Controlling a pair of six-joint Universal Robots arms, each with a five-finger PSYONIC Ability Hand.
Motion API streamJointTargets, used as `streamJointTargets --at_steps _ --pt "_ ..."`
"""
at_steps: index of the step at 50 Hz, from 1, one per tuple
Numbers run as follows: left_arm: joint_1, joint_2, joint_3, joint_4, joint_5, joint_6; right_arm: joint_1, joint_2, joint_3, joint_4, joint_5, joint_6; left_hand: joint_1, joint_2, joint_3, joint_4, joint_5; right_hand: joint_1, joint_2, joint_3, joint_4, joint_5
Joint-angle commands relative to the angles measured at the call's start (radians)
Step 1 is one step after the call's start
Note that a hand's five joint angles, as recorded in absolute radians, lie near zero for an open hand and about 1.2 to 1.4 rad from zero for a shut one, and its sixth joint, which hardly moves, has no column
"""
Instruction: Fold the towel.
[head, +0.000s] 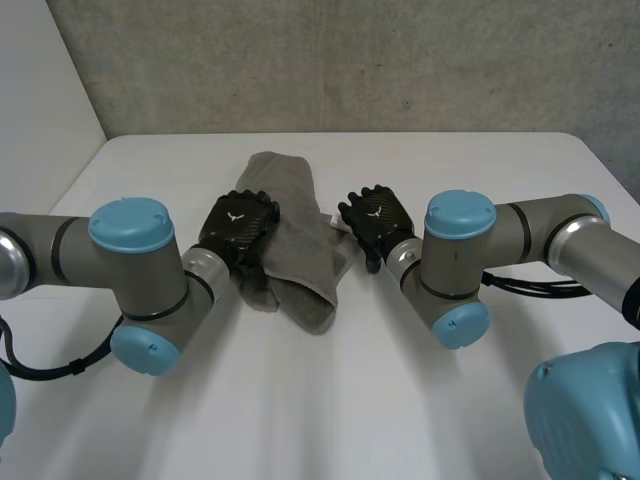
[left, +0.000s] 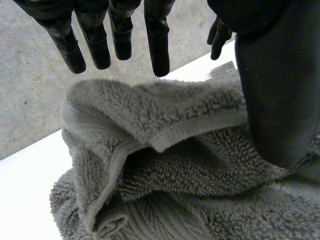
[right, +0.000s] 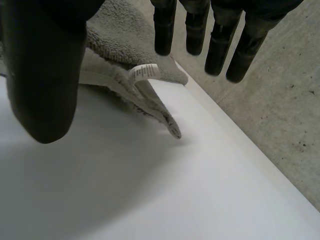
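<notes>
Head view | towel bunched on table | left hand released over it | right hand released beside it

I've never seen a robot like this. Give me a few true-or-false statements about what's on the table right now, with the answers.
1. The grey towel lies crumpled on the white table. True.
2. The left hand clutches the towel. False: its fingers are straight, over the towel.
3. A white label sticks out at the towel's edge by the right hand. True.
4. The right hand holds a cup. False: it is open and holds nothing.
</notes>
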Motion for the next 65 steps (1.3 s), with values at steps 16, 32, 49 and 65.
streamJointTargets --at_steps 16,32,49,65 --pt "0.000 -0.022 0.031 -0.016 0.001 0.014 -0.001 0.104 -0.145 0.036 -0.013 0.003 0.191 0.196 0.195 0.192 0.211 0.336 0.345 0.346 0.341 0.334" --pt "0.005 0.058 0.024 -0.025 0.001 0.007 0.021 0.029 -0.120 0.045 -0.009 0.039 1.133 1.138 1.137 1.134 1.153 1.082 1.091 1.092 1.087 1.079" --pt "0.072 0.299 0.020 -0.111 0.001 -0.065 -0.044 -0.299 0.012 0.087 -0.034 0.202 1.133 1.138 1.137 1.134 1.153 1.082 1.091 1.092 1.087 1.079" --pt "0.123 0.656 0.152 -0.257 0.013 -0.128 -0.183 -0.846 -0.034 0.449 -0.065 0.233 1.133 1.138 1.137 1.134 1.153 1.082 1.091 1.092 1.087 1.079"
